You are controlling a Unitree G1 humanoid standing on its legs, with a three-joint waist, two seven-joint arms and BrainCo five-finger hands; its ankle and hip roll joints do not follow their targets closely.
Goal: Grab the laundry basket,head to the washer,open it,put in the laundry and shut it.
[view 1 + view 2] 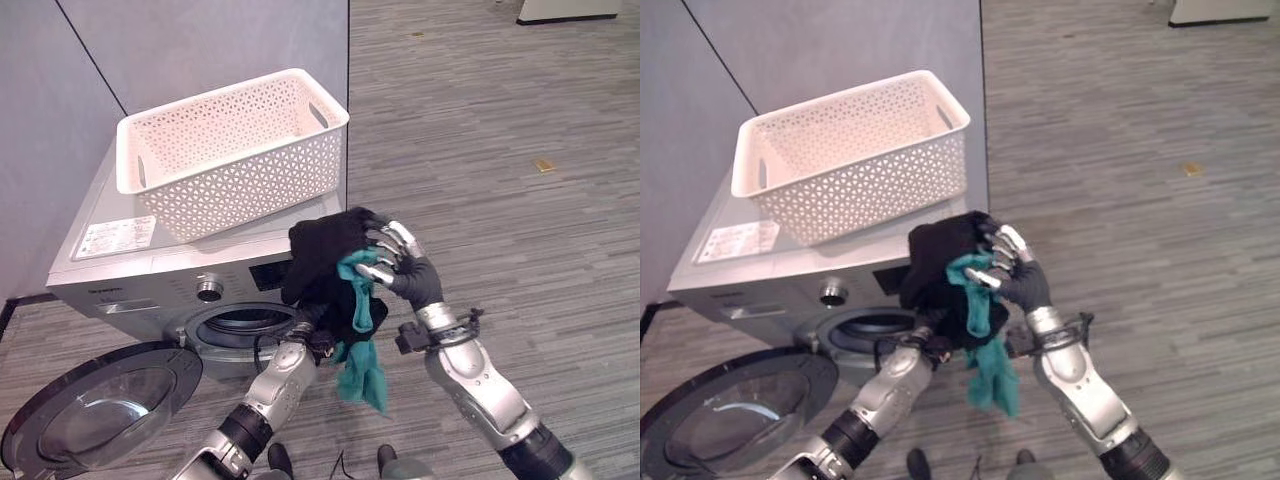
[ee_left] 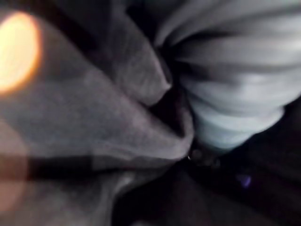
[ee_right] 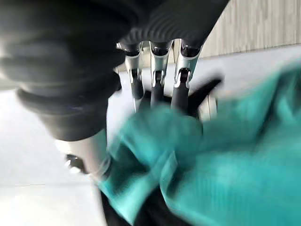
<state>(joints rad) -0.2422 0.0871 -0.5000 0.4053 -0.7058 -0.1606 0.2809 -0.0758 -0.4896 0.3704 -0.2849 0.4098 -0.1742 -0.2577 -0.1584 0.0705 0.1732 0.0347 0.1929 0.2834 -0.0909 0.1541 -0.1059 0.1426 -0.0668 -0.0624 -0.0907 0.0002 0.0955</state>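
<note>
The right hand (image 1: 400,262) is letting go of a bundle of black and teal laundry (image 1: 340,290) just above the washer's open drum (image 1: 245,328), the left hand's fingers hidden under the cloth; lowering it clear of the swung-down door (image 1: 100,405) looks wise, with bare floor (image 1: 500,150) to the right.

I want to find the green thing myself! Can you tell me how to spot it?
Find the grey washer with the white basket on top and its round door swung open. Just in front, the robot's left hand grips a bundle of cloth. The teal cloth dangles lowest from it, bright against the black cloth bunched above.
</note>
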